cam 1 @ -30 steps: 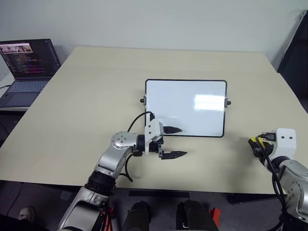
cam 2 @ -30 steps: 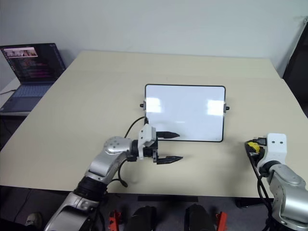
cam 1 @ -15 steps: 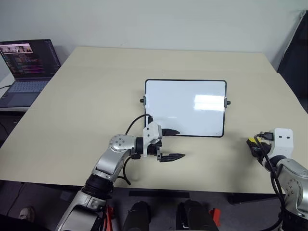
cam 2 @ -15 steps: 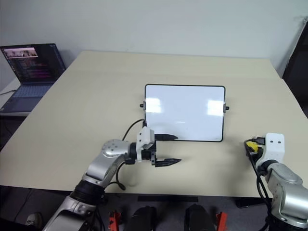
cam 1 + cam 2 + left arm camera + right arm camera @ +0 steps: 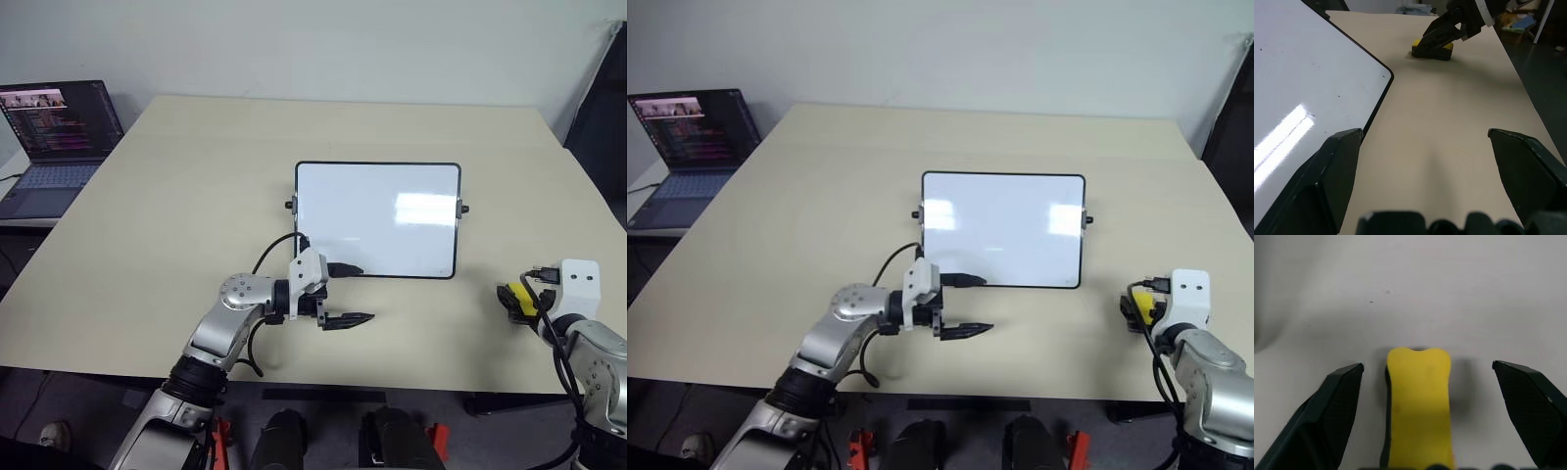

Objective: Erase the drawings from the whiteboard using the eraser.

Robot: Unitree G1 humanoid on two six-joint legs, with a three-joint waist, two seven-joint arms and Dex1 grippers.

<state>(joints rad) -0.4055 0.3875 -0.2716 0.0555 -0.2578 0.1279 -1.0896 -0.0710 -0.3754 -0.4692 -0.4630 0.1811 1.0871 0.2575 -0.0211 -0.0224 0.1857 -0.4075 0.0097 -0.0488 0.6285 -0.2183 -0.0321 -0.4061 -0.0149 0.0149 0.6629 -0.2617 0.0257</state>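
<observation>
Step in hand, as judged: the wiping looks done and the eraser is being put down. No drawings can be made out on the board; a few tiny specks are seen in the left wrist view, too small to call.

Nearest, at the front right of the beige worktop (image 5: pixel 196 196): the right hand (image 5: pixel 1427 377) is seen with its two black fingers (image 5: pixel 1337 401) spread wide. The small bright yellow eraser block with a black base (image 5: pixel 1419 406) lies between them on the worktop, a gap showing on each side, so it is not gripped. In the head views the same eraser (image 5: pixel 516 299) is seen just in front of that hand, well apart from the board.

Front centre: the left hand (image 5: pixel 345 294) is held low, pointing towards the robot's right, wide and empty. One finger (image 5: pixel 345 268) sits at the board's near left corner, the other over bare worktop; contact with the frame cannot be told.

Further back, mid-worktop: the small glossy white rectangular whiteboard with a thin black frame and side knobs (image 5: pixel 377 217) stands tilted.

Far left, off the worktop: a dark-screened laptop (image 5: pixel 54 137).

Next move, as judged: the right hand is to be drawn back clear of the eraser without nudging it, the left hand pulled off the board corner.
</observation>
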